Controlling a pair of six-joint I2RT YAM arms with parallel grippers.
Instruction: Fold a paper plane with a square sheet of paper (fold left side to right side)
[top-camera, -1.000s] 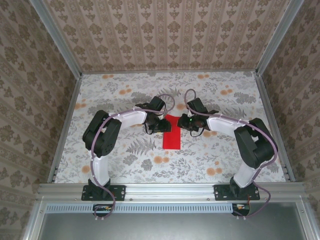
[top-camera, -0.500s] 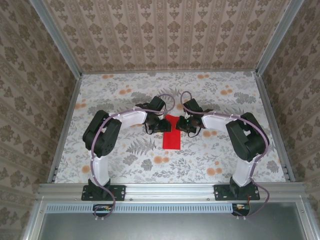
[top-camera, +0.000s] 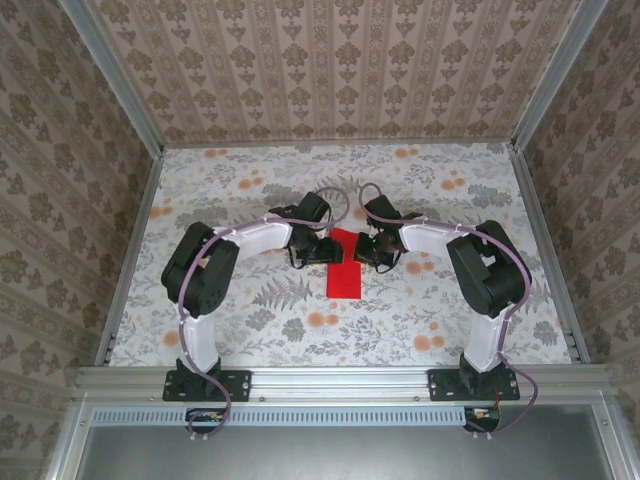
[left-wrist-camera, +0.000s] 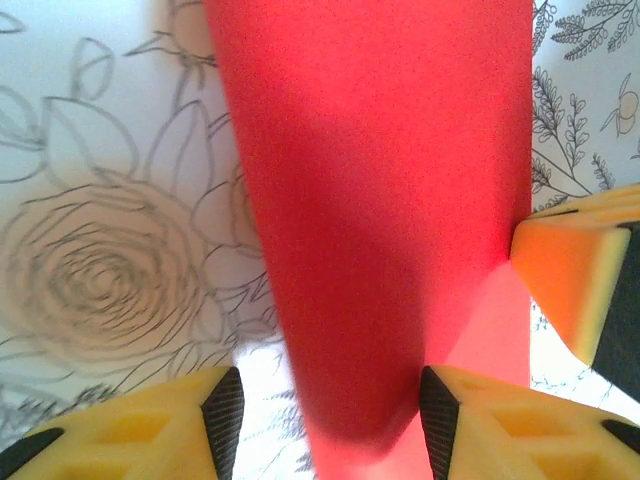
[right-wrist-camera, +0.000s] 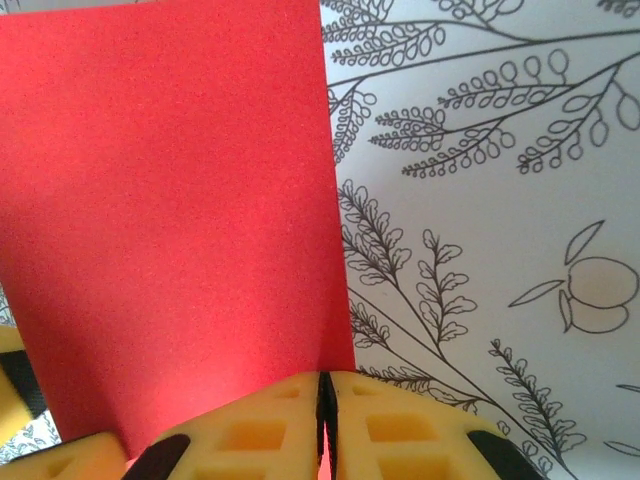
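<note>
Two grippers: they face each other across the red sheet at the middle of the table (top-camera: 250, 300).
Paper: the square sheet of paper (top-camera: 342, 280) lies at the table's centre as a narrow rectangle. Its long edges run from the near edge toward the far edge, and its far end sits between the grippers.
Left gripper: the left gripper (left-wrist-camera: 325, 425) is spread, with yellow fingers (left-wrist-camera: 140, 430) on either side of a raised, shadowed red flap. Contact is unclear.
Right gripper: the right gripper (right-wrist-camera: 323, 420) is pressed together on the sheet's right edge, with a red sliver in the slit.
Left wrist view: the right gripper's orange fingertip (left-wrist-camera: 565, 275) meets the paper's edge.
</note>
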